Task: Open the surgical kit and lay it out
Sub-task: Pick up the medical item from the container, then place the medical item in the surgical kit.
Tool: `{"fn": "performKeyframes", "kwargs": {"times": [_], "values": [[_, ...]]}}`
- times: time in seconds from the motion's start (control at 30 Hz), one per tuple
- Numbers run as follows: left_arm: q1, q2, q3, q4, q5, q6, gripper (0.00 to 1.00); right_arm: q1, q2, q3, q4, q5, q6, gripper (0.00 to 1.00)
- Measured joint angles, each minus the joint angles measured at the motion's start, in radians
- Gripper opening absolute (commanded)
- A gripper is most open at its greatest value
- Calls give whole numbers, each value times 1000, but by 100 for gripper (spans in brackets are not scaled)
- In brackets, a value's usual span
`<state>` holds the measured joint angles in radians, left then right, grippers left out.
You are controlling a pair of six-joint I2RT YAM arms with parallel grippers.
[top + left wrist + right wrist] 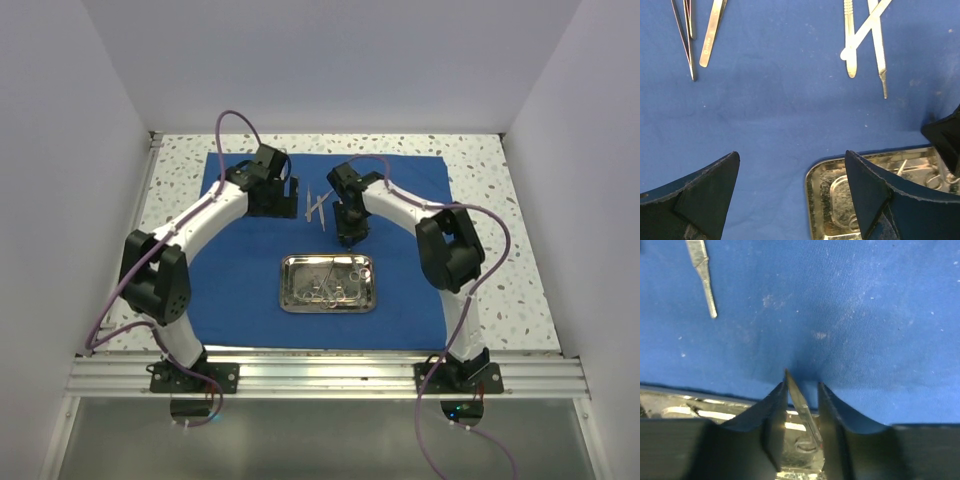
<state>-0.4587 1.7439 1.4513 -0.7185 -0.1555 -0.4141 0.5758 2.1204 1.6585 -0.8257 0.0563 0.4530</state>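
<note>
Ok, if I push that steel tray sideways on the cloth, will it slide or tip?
The steel tray looks shallow and flat-bottomed, so tipping seems unlikely. On the blue cloth it may drag and wrinkle the fabric rather than glide. The loose instruments inside would probably shift.

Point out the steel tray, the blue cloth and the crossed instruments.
steel tray (pixel 327 308): top view, near rim.
blue cloth (pixel 240 285): top view, bare patch left of tray.
crossed instruments (pixel 875 17): left wrist view, where they cross.

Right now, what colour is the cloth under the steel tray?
The cloth is plain royal blue, clearest in the top external view.
</note>
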Motion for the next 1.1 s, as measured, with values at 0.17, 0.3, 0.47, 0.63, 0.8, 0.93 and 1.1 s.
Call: {"fn": "performKeyframes", "kwargs": {"times": [0.17, 0.3, 0.47, 0.63, 0.8, 0.93, 1.1], "values": [[6, 26, 8, 0, 4, 14, 90, 0, 26, -9, 6, 1, -9, 9], [11, 42, 19, 0, 8, 15, 90, -6, 27, 1, -5, 3, -20, 0], [22, 48, 24, 0, 11, 16, 90, -42, 28, 71, -49, 25, -48, 0], [27, 53, 29, 2, 11, 15, 90, -142, 44, 234, -90, 69, -86, 0], [27, 65, 35, 0, 19, 14, 90, -248, 113, 421, -111, 101, -105, 0], [27, 71, 66, -6, 31, 14, 90, -301, 218, 558, -129, 117, -106, 1], [27, 70, 89, -8, 40, 13, 90, -311, 338, 662, -144, 113, -96, 73]]}}
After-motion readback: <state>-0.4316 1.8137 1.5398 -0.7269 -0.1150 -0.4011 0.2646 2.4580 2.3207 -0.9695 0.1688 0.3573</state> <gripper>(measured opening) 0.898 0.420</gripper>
